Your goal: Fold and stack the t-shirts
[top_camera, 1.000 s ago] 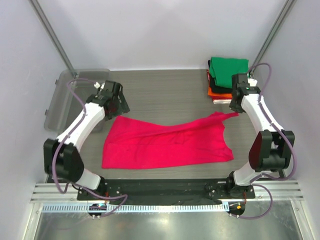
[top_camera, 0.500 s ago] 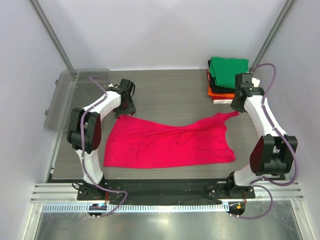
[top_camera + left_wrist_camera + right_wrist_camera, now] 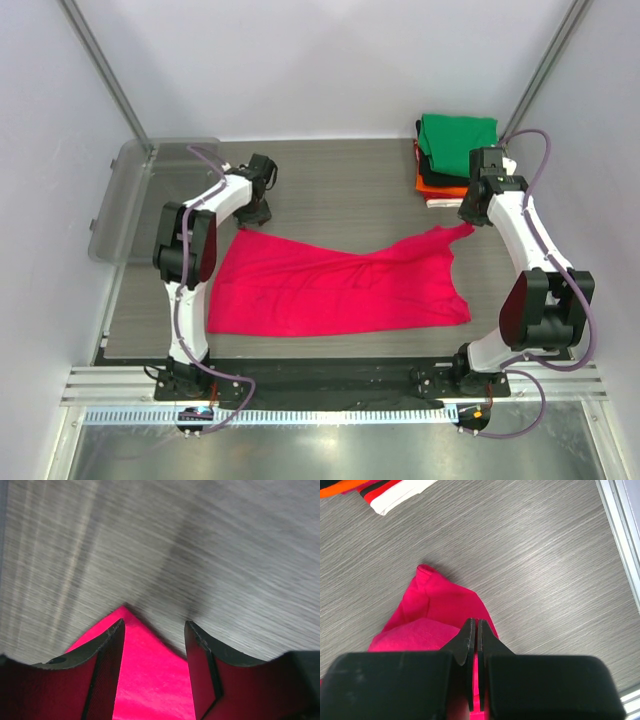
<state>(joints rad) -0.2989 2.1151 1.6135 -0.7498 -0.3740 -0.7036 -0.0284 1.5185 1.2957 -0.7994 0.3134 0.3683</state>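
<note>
Grey wood-grain table [image 3: 340, 170]. The crimson-pink t-shirt [image 3: 330, 290] lies spread across the middle. My right gripper [image 3: 474, 622] is clamped on its far right corner, holding that end raised. My left gripper [image 3: 154, 625], jaws apart, straddles the far left corner, I judge so both ends lift together. The folded stack [image 3: 455, 150] sits at the table's far right corner.
</note>
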